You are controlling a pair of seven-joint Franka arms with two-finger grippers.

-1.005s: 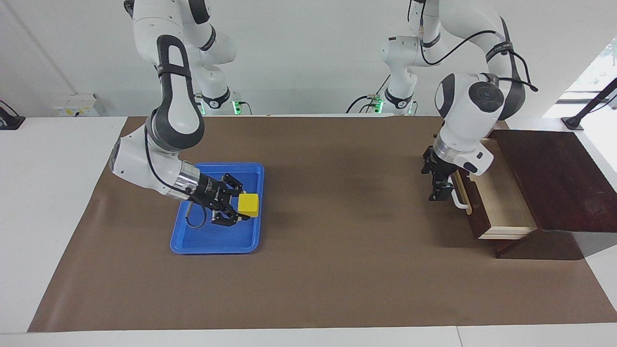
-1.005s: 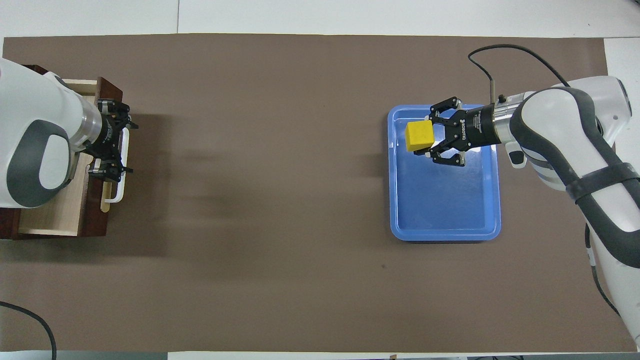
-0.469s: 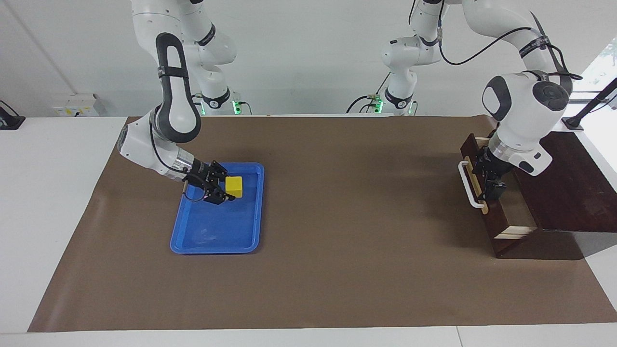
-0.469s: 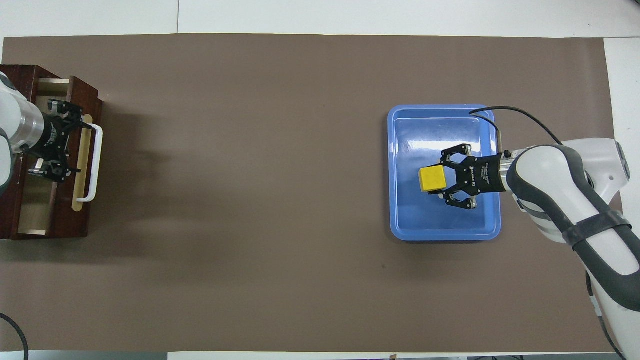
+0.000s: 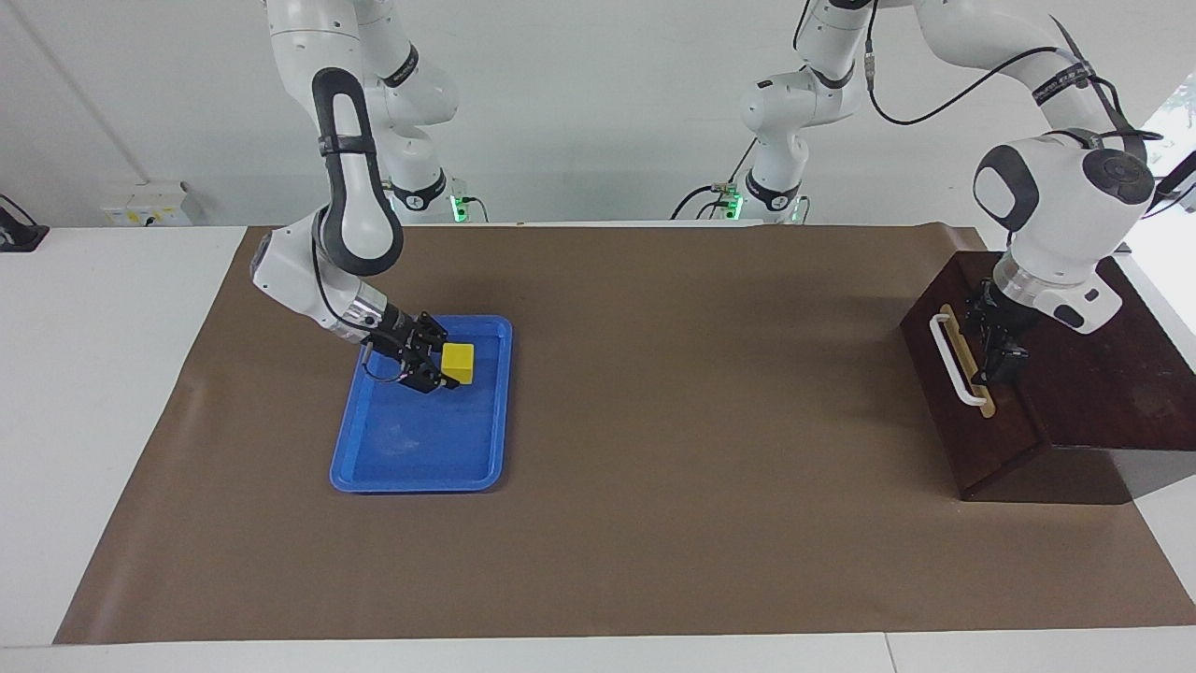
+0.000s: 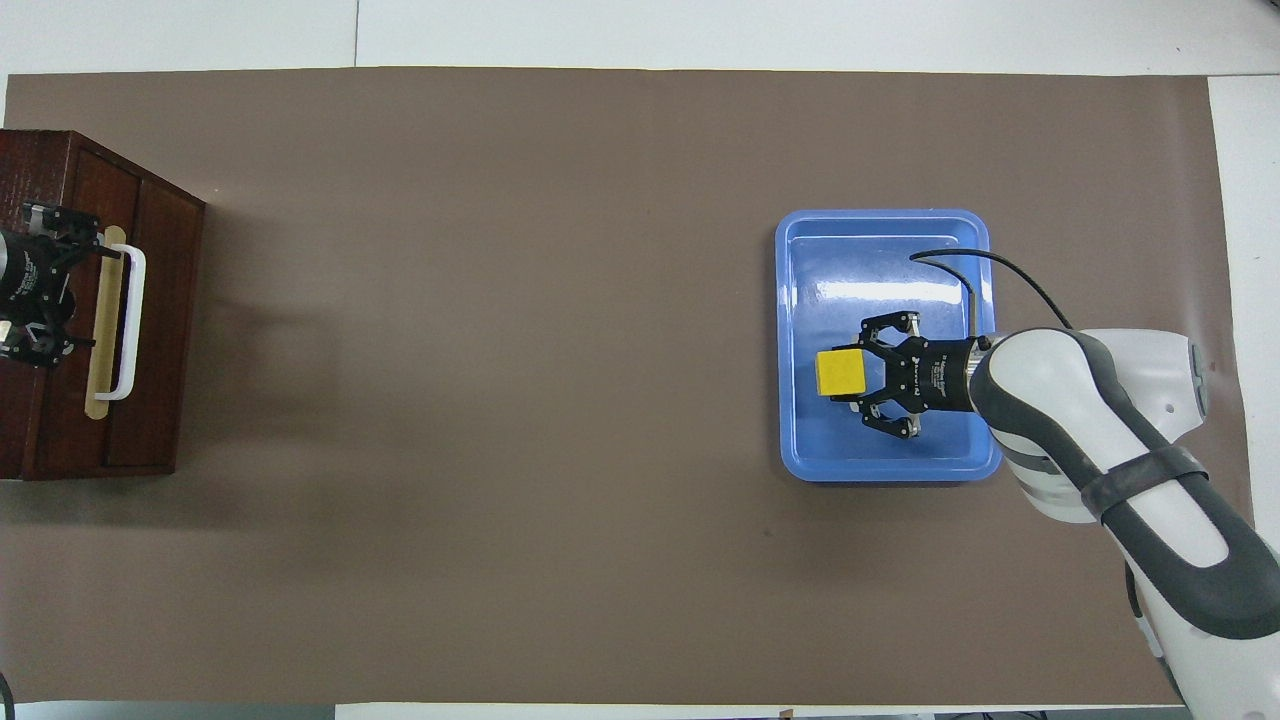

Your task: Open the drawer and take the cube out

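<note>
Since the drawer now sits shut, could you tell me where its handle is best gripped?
Grip the white bar handle at its middle, coming from in front of the drawer. The bar stands off the tan strip on two posts, leaving room for a finger in the gap.

Bright, even indoor light from above. Soft shadows on the brown mat (image 5: 654, 393) beside the wooden box (image 5: 1074, 374) at the right of the facing frame. White glare patch on the blue tray (image 6: 850, 290) floor, upper part. Sharp throughout, no blur.
</note>
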